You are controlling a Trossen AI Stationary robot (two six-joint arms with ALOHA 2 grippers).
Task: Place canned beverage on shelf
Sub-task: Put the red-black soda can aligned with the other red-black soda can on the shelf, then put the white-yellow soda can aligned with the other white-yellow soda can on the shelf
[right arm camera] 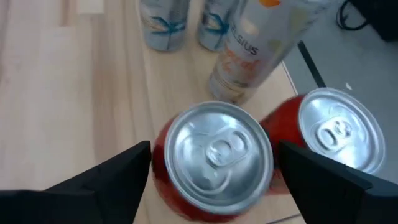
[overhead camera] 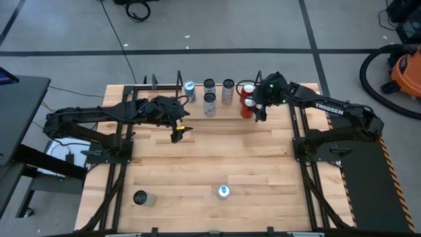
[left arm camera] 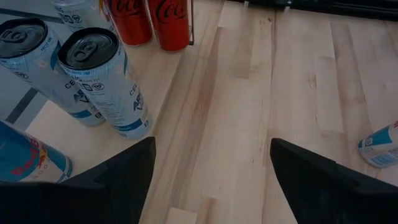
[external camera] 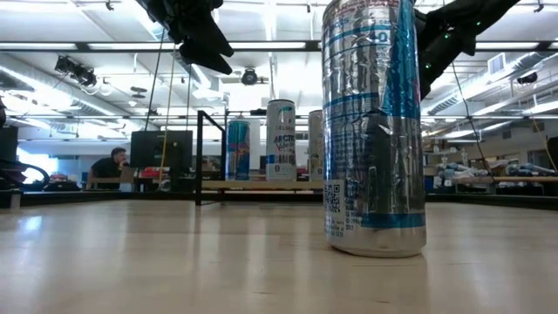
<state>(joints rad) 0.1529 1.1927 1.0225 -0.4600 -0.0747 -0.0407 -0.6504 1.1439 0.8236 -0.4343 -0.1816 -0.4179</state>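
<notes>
The right gripper [right arm camera: 211, 180], jaws spread, probably clear of the red can [right arm camera: 214, 158], could topple it against its neighbour [right arm camera: 339, 134] on the shelf [overhead camera: 217, 108].

A person [external camera: 111, 166] sits at a desk beyond the table; an orange vacuum [overhead camera: 402, 71] stands on the grey floor [overhead camera: 66, 33]

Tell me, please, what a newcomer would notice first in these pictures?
First, the row of cans on the shelf at the table's far edge, where the right gripper hangs open over a red can. The left gripper, open and empty, hovers near the shelf. A blue-and-silver can stands alone near the front edge.
</notes>
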